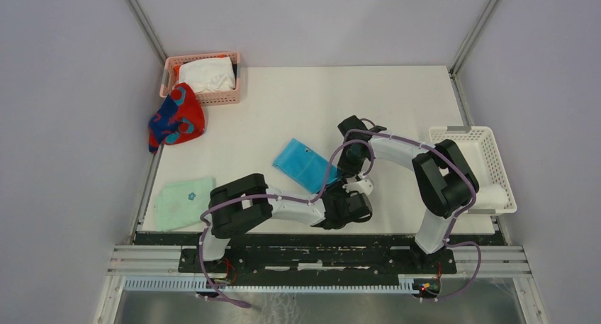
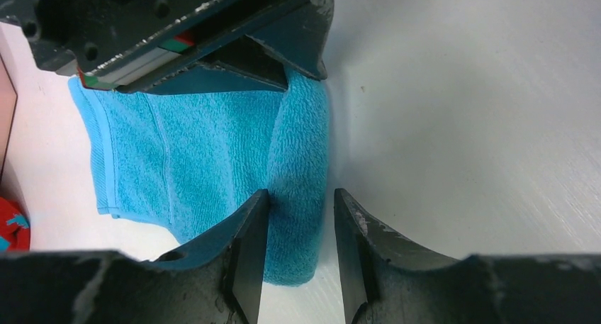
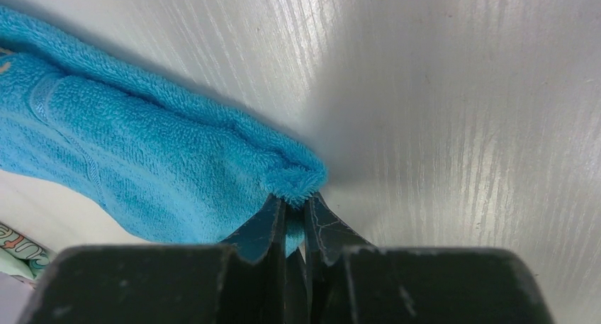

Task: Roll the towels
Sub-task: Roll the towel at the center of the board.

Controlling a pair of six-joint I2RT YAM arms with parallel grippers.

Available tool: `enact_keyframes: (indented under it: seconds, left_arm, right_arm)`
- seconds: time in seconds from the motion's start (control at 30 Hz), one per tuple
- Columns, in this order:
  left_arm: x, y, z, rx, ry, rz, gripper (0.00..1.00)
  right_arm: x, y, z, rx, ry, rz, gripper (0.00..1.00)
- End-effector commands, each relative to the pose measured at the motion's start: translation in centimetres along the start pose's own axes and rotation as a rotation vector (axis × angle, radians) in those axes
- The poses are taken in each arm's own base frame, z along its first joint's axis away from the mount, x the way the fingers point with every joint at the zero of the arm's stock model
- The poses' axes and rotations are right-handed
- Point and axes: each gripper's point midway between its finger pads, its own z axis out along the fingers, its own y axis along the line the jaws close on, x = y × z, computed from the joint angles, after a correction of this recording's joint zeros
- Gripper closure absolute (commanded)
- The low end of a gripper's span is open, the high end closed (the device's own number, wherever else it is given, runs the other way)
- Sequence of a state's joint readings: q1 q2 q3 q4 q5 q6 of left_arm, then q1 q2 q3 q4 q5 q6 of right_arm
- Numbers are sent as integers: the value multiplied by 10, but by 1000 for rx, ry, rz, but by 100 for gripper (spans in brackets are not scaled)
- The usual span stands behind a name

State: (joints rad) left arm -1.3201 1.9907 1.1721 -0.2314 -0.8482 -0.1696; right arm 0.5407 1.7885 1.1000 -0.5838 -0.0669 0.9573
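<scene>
The turquoise towel (image 1: 303,164) lies flat in the table's middle, its right edge folded into a thick roll (image 2: 301,154). My right gripper (image 1: 346,169) is shut on the towel's far right corner (image 3: 295,182). My left gripper (image 1: 339,195) is open, and its fingers (image 2: 248,232) straddle the near end of the rolled edge. The left finger touches the cloth; the right one stands apart. The white towel (image 1: 205,74) lies in a pink basket (image 1: 169,79). The red and dark-blue towel (image 1: 177,118) lies crumpled at the far left.
A pale mint-green folded cloth (image 1: 183,202) lies at the near left. A white basket (image 1: 471,143) stands at the right edge with a white roll (image 1: 494,195) in its near end. Grey walls close in on both sides.
</scene>
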Motion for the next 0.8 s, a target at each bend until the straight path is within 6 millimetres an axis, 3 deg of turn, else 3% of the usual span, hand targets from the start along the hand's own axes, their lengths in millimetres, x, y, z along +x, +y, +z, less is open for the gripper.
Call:
enact_keyframes:
  seconds: [0.0, 0.17, 0.37, 0.5, 0.77]
  left_arm:
    - [22, -1, 11, 9, 80, 15, 54]
    - [42, 3, 19, 18, 143, -14, 59]
    - [40, -2, 12, 141, 159, -130, 85]
    - [27, -11, -1, 367, 162, -340, 96]
    - [9, 0, -11, 743, 189, -730, 97]
  right_arm:
    - [-2, 6, 1, -16, 5, -23, 100]
    - [-4, 12, -3, -49, 8, -30, 99]
    - [-14, 26, -16, -143, -18, -42, 94]
    - [-30, 41, -39, -275, -92, -40, 78]
    - [-50, 38, -72, -410, -231, -18, 49]
